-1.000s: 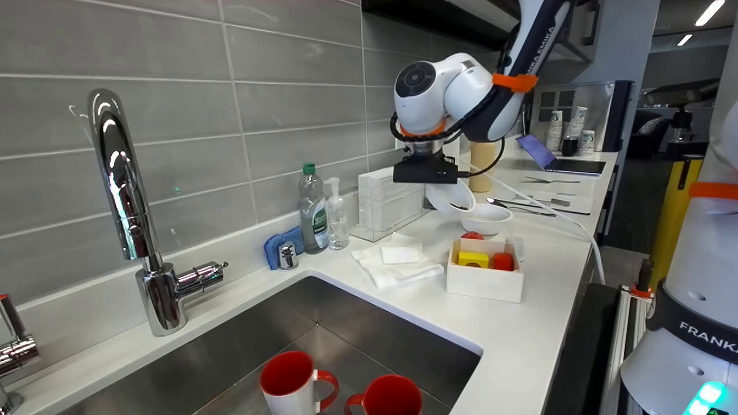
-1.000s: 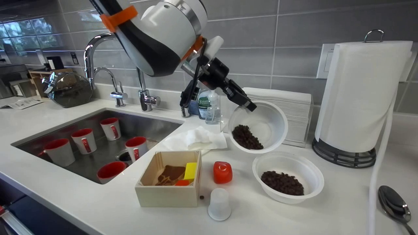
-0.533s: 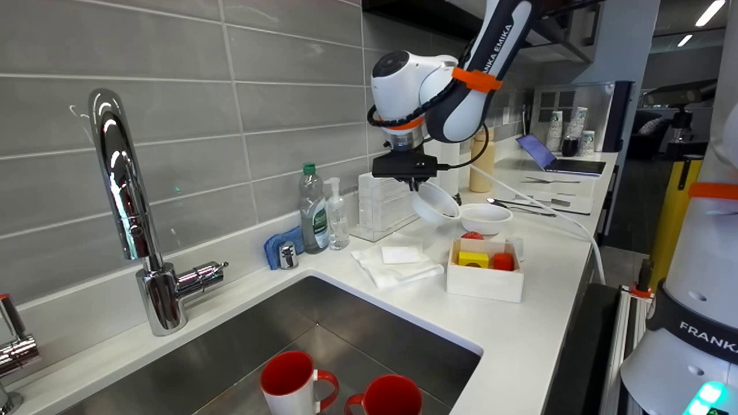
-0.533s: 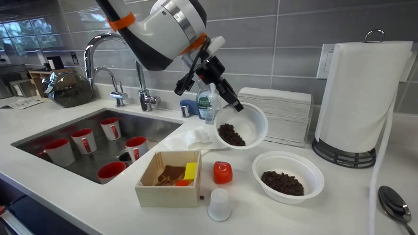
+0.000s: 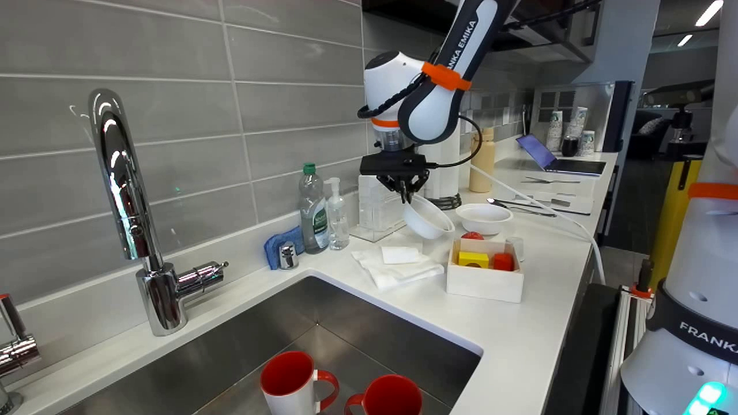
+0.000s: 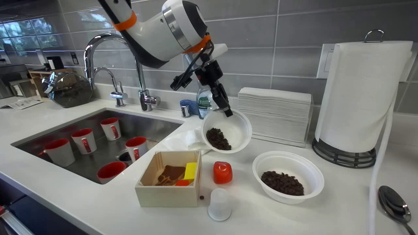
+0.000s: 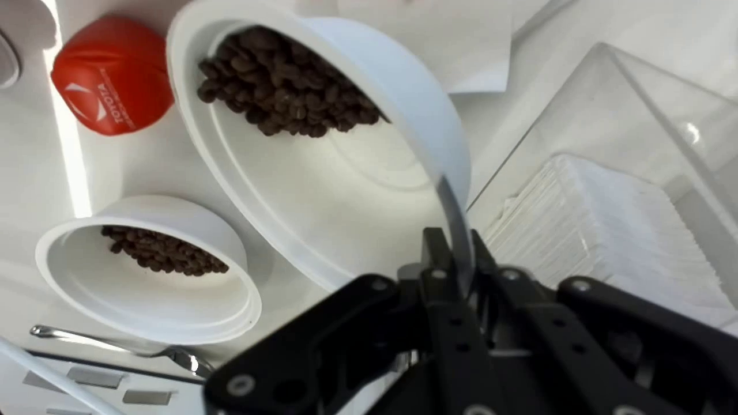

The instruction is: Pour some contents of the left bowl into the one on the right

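Observation:
My gripper (image 7: 458, 248) is shut on the rim of a white bowl (image 7: 346, 202), the left one. The bowl is tilted and held above the counter, with dark brown beans (image 7: 282, 86) gathered at its lower side. It shows in both exterior views (image 5: 424, 219) (image 6: 241, 129), with the gripper (image 6: 228, 112) at its upper rim. The right white bowl (image 6: 290, 163) stands upright on the counter, apart from the held bowl, with a pile of dark beans (image 6: 282, 183) in it. It also shows in the wrist view (image 7: 150, 300). One finger is partly hidden by the rim.
A wooden box (image 6: 166, 197), a red toy (image 6: 223, 172) and a small white cup (image 6: 219, 204) stand in front. A napkin holder (image 6: 274, 117) and paper towel roll (image 6: 362, 98) are behind. A sink (image 5: 369, 300) with mugs, a spoon (image 6: 393, 204) and a white cable (image 6: 375, 179) also show.
My gripper has carried the held bowl away from the right bowl, toward the sink side, and a little lower. The beans stay in its low side. The right bowl has not moved.

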You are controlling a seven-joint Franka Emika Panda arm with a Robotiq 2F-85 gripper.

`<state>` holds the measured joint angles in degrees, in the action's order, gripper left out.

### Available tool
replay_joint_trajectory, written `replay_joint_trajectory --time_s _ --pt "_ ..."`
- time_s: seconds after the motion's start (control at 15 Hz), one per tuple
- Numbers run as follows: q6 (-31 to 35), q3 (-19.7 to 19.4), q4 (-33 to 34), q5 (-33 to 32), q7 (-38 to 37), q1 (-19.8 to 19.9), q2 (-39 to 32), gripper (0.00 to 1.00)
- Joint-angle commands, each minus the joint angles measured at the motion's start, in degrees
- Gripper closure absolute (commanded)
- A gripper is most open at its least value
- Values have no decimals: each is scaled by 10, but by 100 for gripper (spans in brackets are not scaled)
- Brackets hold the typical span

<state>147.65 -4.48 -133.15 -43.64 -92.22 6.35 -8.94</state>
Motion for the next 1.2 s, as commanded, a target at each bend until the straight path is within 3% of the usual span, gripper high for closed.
replay_joint_trajectory --time_s 0.0,0.2,0.53,1.13 --pt "-36 -3 20 88 59 -17 -5 100" --pt "-70 -9 30 108 66 -28 -5 100" --pt "-123 -16 51 79 39 -42 -8 100" --pt "-118 -26 51 13 3 -51 -13 100"
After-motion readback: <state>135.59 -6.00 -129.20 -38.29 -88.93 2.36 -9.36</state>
